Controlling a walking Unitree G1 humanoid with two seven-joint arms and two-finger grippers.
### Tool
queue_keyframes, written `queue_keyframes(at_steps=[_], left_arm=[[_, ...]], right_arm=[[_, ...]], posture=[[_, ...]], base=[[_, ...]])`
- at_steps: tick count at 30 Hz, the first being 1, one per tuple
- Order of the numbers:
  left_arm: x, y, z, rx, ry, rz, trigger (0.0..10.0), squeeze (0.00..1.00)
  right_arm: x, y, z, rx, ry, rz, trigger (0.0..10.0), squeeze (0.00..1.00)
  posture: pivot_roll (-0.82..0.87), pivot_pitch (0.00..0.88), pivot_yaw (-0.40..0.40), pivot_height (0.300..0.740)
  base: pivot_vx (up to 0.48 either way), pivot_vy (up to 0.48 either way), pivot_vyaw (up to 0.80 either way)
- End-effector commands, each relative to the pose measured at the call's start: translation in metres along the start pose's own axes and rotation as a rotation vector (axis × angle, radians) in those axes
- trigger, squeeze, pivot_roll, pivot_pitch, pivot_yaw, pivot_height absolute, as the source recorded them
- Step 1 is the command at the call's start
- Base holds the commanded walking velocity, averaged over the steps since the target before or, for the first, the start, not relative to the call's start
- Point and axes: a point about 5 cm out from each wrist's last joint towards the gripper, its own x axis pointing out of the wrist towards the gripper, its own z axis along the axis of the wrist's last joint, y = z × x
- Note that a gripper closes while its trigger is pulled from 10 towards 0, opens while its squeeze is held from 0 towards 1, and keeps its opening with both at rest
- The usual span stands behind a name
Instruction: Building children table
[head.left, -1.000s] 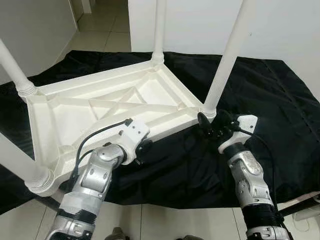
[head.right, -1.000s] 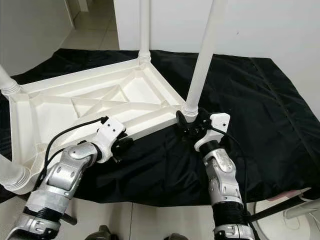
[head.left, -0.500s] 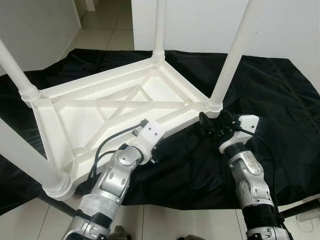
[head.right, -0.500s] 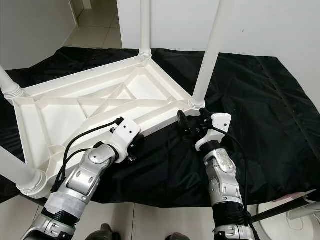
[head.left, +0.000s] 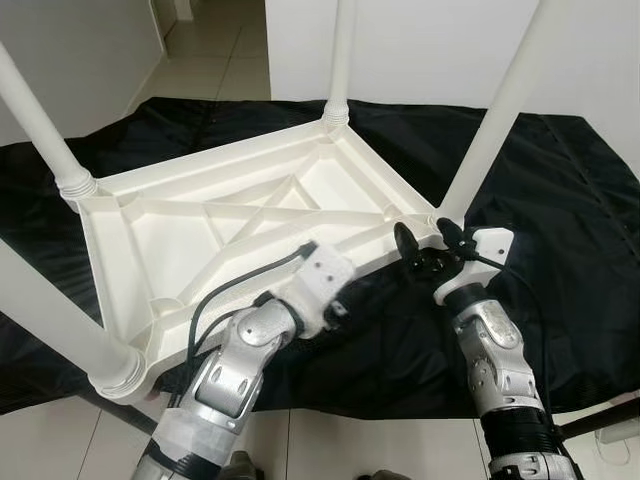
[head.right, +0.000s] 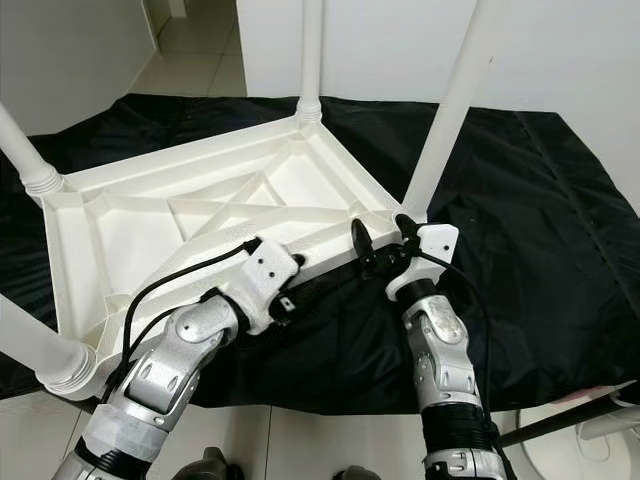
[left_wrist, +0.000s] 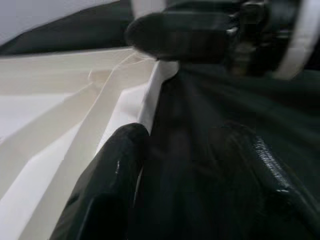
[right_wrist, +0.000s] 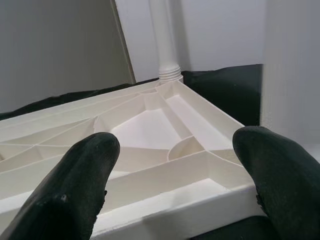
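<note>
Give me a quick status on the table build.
Left tool at table near rim, open. Right tool open at corner leg. Table upside down on black cloth.

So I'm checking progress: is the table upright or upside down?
Upside down: the table lies top-down on the black cloth, legs pointing up.

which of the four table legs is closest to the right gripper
The leg at the near right corner of the upturned table, rising just behind the right gripper. The other three legs stand at the far corner and along the robot's left side.
</note>
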Motion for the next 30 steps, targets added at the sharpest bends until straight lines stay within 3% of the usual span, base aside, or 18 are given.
queue_keyframes(at_steps=[1, 4, 8, 10, 20, 23, 24, 29, 30], left_arm=[[-0.016, 0.010, -0.001, -0.004, 0.002, 0.024, 10.0, 0.00], [-0.020, 0.011, -0.001, -0.007, -0.002, 0.022, 10.0, 0.00], [-0.048, 0.014, -0.001, -0.047, 0.017, -0.004, 10.0, 0.00], [-0.050, 0.014, -0.001, -0.049, 0.021, -0.007, 10.0, 0.00], [-0.094, 0.012, -0.001, -0.176, 0.049, -0.023, 10.0, 0.00], [-0.105, 0.038, -0.006, -0.151, 0.079, 0.037, 10.0, 0.00], [-0.105, 0.038, -0.006, -0.151, 0.079, 0.037, 10.0, 0.00], [-0.106, 0.083, -0.010, -0.053, 0.092, 0.156, 10.0, 0.00], [-0.106, 0.083, -0.010, -0.053, 0.092, 0.156, 10.0, 0.00]], right_arm=[[0.002, 0.003, -0.004, -0.001, 0.023, 0.012, 10.0, 0.00], [0.003, 0.004, -0.004, 0.002, 0.023, 0.015, 10.0, 0.00], [0.007, 0.009, -0.006, 0.012, 0.028, 0.039, 10.0, 0.00], [0.008, 0.010, -0.006, 0.013, 0.028, 0.040, 10.0, 0.00], [0.010, 0.017, -0.010, 0.032, 0.039, 0.072, 10.0, 0.00], [0.012, 0.019, -0.012, 0.039, 0.045, 0.082, 10.0, 0.00], [0.012, 0.019, -0.012, 0.039, 0.045, 0.082, 10.0, 0.00], [0.018, 0.024, -0.010, 0.041, 0.042, 0.107, 10.0, 0.00], [0.018, 0.024, -0.010, 0.041, 0.042, 0.107, 10.0, 0.00]], posture=[[0.01, 0.000, 0.010, 0.740], [0.01, 0.000, 0.010, 0.740], [0.04, 0.000, -0.002, 0.740], [0.04, 0.000, -0.002, 0.740], [0.09, 0.000, -0.019, 0.740], [0.11, 0.000, -0.036, 0.740], [0.11, 0.000, -0.036, 0.740], [0.10, 0.000, -0.039, 0.740], [0.10, 0.000, -0.039, 0.740]], base=[[0.000, 0.000, 0.00], [0.000, 0.000, 0.00], [0.000, 0.000, 0.00], [0.000, 0.000, 0.00], [0.000, 0.000, 0.00], [0.000, 0.000, 0.00], [0.000, 0.000, 0.00], [0.000, 0.000, 0.00], [0.000, 0.000, 0.00]])
